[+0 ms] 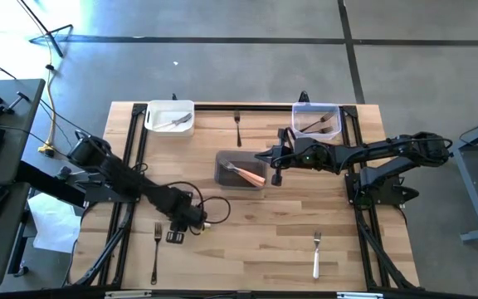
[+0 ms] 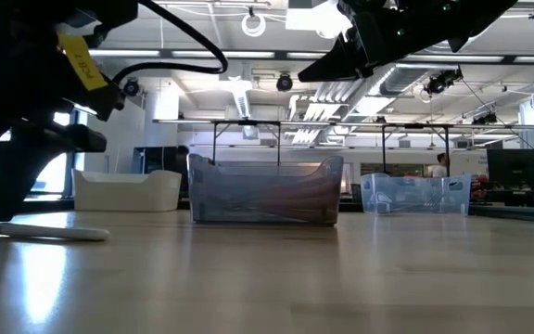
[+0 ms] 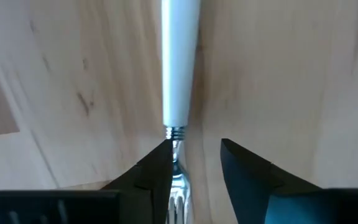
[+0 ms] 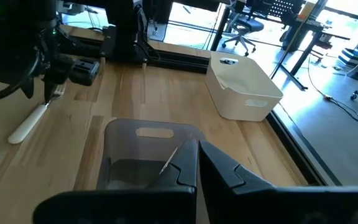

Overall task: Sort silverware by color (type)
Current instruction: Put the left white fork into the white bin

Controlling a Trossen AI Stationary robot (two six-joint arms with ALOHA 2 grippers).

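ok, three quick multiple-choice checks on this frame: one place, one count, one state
1. Where is the white-handled metal fork at the left tool?
A. In the white tub
B. On the wooden table
C. In the clear tub

2. How many rectangular plastic tubs are on the table?
A. Two
B. Three
C. Four

3. What is the state of the right tool?
A. Shut, holding nothing
B. Wide open
C. Shut on a fork

Answers:
1. B. The left wrist view shows it flat on bare wood, its neck between the open fingers.
2. B. The high view shows a white tub, a grey tub and a clear tub.
3. A. The right wrist view shows its fingers together with nothing between them.
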